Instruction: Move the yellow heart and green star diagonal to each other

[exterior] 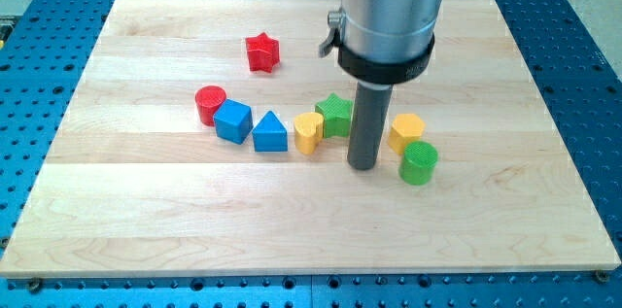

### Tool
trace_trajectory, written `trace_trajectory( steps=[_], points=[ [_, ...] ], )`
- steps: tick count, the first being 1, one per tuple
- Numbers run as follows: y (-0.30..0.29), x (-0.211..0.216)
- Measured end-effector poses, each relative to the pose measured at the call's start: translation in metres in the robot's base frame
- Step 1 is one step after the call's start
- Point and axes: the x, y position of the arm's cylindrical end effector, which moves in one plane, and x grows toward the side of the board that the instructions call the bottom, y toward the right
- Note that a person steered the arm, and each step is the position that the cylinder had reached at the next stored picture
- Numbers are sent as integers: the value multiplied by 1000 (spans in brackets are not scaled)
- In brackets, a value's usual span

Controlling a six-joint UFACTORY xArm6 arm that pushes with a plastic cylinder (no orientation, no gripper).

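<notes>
Board: a pale wooden board point(146, 221) lies on a blue perforated table point(583, 36) and fills most of the view.
Arm: a silver cylinder with a black band comes down from the view's top and ends in a straight dark rod.
My tip: the rod's lower end point(363, 166) rests on the board, just right of the green star and yellow heart, left of the yellow hexagon and green cylinder.
Jaws: there are none; the rod holds nothing.
Green star: one green star point(335, 114), near the board's middle, just left of the rod.
Yellow heart: one yellow heart point(308, 133), touching the star's lower left side, so it sits diagonally below it toward the view's left.
Blue blocks: two, a blue cube point(233, 120) and a blue triangle point(270, 133), side by side left of the heart.
Red blocks: two, a red cylinder point(210, 104) against the cube's upper left, and a red star point(261, 52) alone toward the view's top.
Right pair: one yellow hexagon point(406, 133) with one green cylinder point(419, 163) just below it.
Count: eight blocks.
</notes>
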Motion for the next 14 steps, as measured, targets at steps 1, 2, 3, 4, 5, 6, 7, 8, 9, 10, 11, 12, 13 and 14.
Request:
trace_trajectory(
  steps=[1, 2, 3, 4, 5, 6, 7, 8, 9, 10, 11, 12, 13, 14],
  points=[
    [-6, 4],
    [-9, -44],
    [-9, -81],
    [-9, -97],
    [-3, -91],
    [7, -80],
    [3, -58],
    [-23, -58],
    [-39, -58],
    [-50, -65],
    [-58, -96],
    [-58, -123],
    [-58, -126],
    [-58, -126]
  ],
)
